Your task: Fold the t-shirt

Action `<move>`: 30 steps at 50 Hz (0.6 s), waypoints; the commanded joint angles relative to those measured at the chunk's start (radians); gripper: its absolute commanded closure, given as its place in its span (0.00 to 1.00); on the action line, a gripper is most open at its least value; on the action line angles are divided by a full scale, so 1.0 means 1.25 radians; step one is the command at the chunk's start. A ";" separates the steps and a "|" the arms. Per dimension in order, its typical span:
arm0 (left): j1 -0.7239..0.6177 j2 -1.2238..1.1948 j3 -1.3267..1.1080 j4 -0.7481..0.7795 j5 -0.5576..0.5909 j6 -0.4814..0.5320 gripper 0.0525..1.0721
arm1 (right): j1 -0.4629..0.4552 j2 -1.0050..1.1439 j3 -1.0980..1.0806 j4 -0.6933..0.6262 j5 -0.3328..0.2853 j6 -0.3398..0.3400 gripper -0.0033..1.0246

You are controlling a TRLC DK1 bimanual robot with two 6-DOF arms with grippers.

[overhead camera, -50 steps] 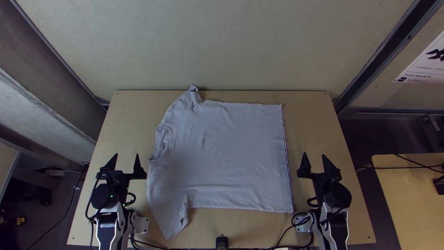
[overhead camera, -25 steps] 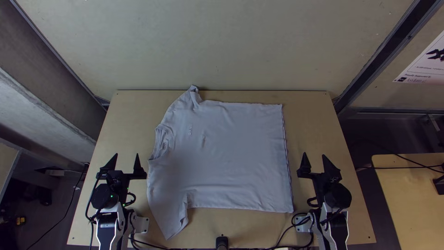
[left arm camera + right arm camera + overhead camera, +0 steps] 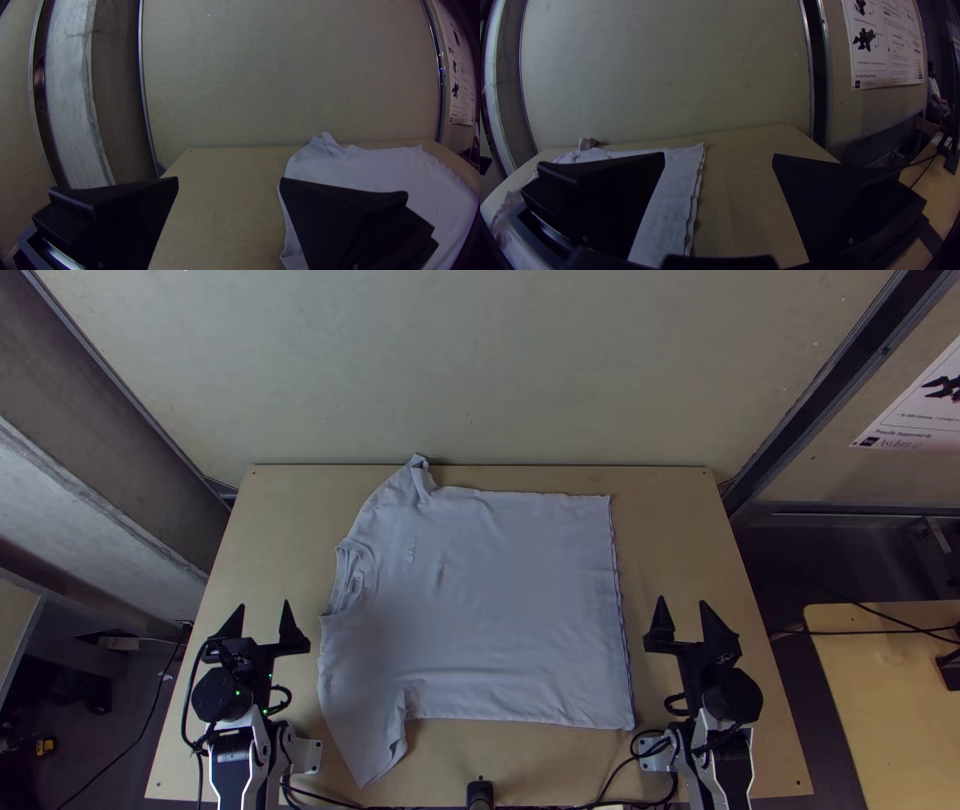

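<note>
Pale against the wooden counter (image 3: 675, 540), pictured spread out and unfolded: a t-shirt (image 3: 500, 600), collar (image 3: 355, 575) on the left arm's side, between left hand (image 3: 264, 606) and right hand (image 3: 682, 601), both wide open, gripping nothing, well clear of the fabric.

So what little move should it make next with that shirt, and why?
I'd probably bring the left gripper to the near sleeve and pinch it: the t-shirt lies spread out, that sleeve juts out on this gripper's side, and the fingers are open and empty.
</note>
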 commanded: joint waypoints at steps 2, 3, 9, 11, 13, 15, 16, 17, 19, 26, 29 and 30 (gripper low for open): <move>0.001 -0.008 -0.011 0.037 -0.002 -0.014 0.04 | -0.001 0.002 0.028 0.039 0.004 -0.009 0.04; 0.001 -0.008 -0.009 0.052 0.000 -0.014 0.04 | -0.001 0.002 0.037 0.041 0.004 -0.010 0.04; -0.016 -0.003 0.022 0.113 0.007 -0.014 0.04 | 0.013 0.012 0.076 0.098 0.002 -0.025 0.04; -0.027 0.004 0.031 0.136 0.008 -0.014 0.04 | 0.019 0.024 0.088 0.122 0.002 -0.033 0.04; -0.034 0.017 0.048 0.144 0.008 -0.014 0.04 | 0.021 0.044 0.108 0.134 0.002 -0.036 0.04; -0.043 0.043 0.064 0.157 0.008 -0.014 0.04 | 0.021 0.077 0.134 0.150 0.002 -0.041 0.04; -0.045 0.058 0.075 0.162 0.008 -0.014 0.04 | 0.021 0.096 0.147 0.158 0.002 -0.042 0.04; -0.046 0.073 0.087 0.165 0.008 -0.014 0.04 | 0.023 0.116 0.162 0.160 0.002 -0.042 0.04; -0.050 0.107 0.112 0.176 0.008 -0.014 0.04 | 0.026 0.157 0.196 0.163 0.002 -0.042 0.04; -0.061 0.219 0.206 0.225 0.008 -0.016 0.04 | 0.029 0.303 0.324 0.177 0.002 -0.042 0.04; -0.075 0.269 0.250 0.240 0.008 -0.018 0.04 | 0.029 0.358 0.373 0.182 0.002 -0.042 0.04; -0.078 0.289 0.267 0.243 0.008 -0.019 0.04 | 0.029 0.375 0.388 0.182 0.002 -0.042 0.04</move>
